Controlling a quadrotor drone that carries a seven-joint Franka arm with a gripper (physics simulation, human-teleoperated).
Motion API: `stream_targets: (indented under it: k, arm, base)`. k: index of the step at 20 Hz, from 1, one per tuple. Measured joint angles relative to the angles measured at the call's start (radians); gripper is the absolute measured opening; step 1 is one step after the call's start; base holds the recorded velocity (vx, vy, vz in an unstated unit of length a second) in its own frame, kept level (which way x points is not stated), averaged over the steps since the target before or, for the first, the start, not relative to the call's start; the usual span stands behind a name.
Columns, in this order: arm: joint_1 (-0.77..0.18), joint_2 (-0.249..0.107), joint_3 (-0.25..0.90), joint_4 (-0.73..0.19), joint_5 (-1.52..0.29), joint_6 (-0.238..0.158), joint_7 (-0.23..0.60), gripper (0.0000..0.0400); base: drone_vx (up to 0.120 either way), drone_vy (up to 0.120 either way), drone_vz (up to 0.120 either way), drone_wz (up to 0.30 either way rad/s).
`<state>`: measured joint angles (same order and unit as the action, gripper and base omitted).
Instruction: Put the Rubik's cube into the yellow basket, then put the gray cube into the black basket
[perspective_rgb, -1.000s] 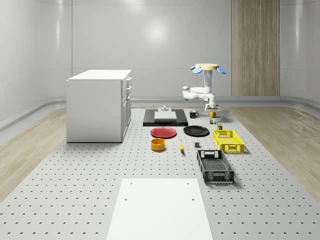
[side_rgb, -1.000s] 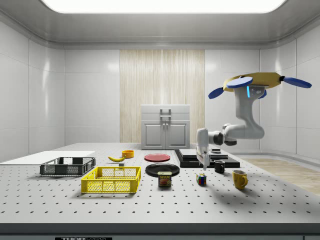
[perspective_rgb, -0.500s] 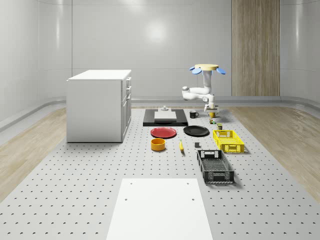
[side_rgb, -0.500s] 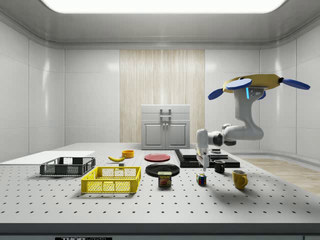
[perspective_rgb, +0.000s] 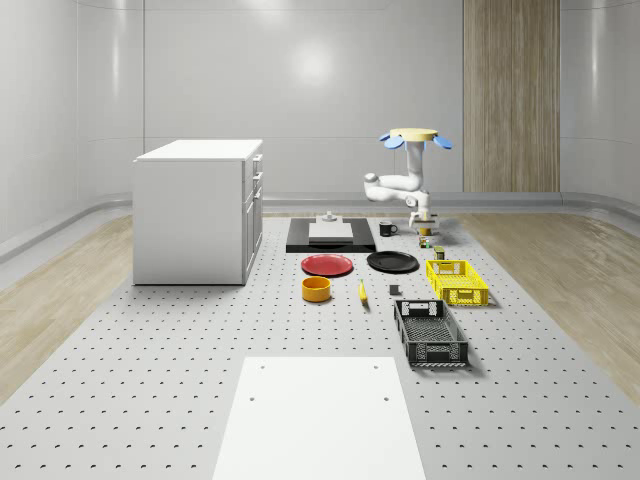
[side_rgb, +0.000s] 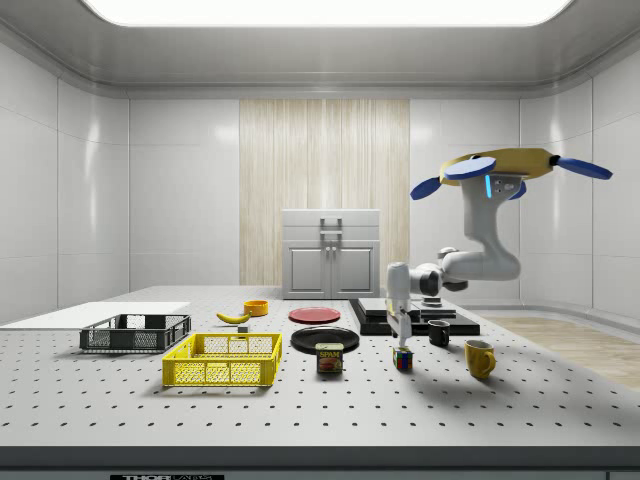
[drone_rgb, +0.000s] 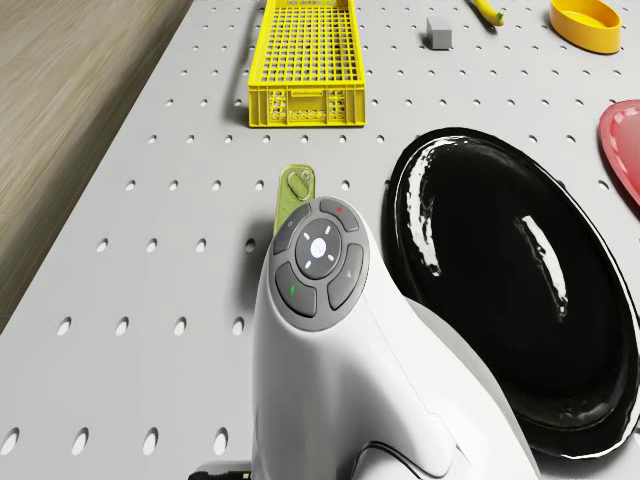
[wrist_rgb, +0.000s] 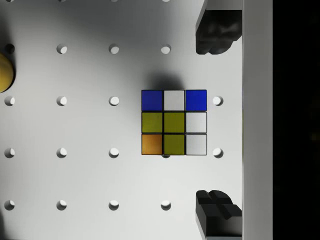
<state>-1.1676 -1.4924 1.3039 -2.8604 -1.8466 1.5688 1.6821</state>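
One Rubik's cube (wrist_rgb: 174, 122) sits square under the gripper (wrist_rgb: 216, 125).

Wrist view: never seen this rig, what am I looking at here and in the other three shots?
The machine is a simulated drone carrying an arm with a two-finger gripper. The wrist view looks straight down along that gripper: the two dark fingertips stand open, with the Rubik's cube on the table below, a little off to the side of the line between them. Nothing is held.

The side view shows the drone hovering above the table's far end, arm bent down so that the gripper hangs just over the cube. The whole-scene view looks down the table: yellow basket, black basket, a white cabinet. The drone view looks forward past the arm, across a black plate, to the yellow basket and the small gray cube.
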Motion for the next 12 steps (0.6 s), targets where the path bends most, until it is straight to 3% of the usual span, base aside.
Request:
stream_targets:
  k: [3, 7, 10, 12]
  arm:
    - [-0.002, -0.003, -0.007, 0.002, -0.006, 0.006, 0.0, 0.04]
    - [-0.003, -0.007, -0.012, 0.003, -0.01, 0.01, 0.001, 0.04]
    - [-0.004, -0.009, -0.013, 0.004, -0.01, 0.013, 0.001, 0.04]
    - [-0.004, -0.01, -0.013, 0.004, -0.01, 0.015, 0.002, 0.04]
  base:
    - [0.0, 0.0, 0.0, 0.0]
    - [-0.06, 0.0, 0.0, 0.0]
    - [0.0, 0.0, -0.12, 0.0]
    - [0.0, 0.0, -0.04, 0.0]
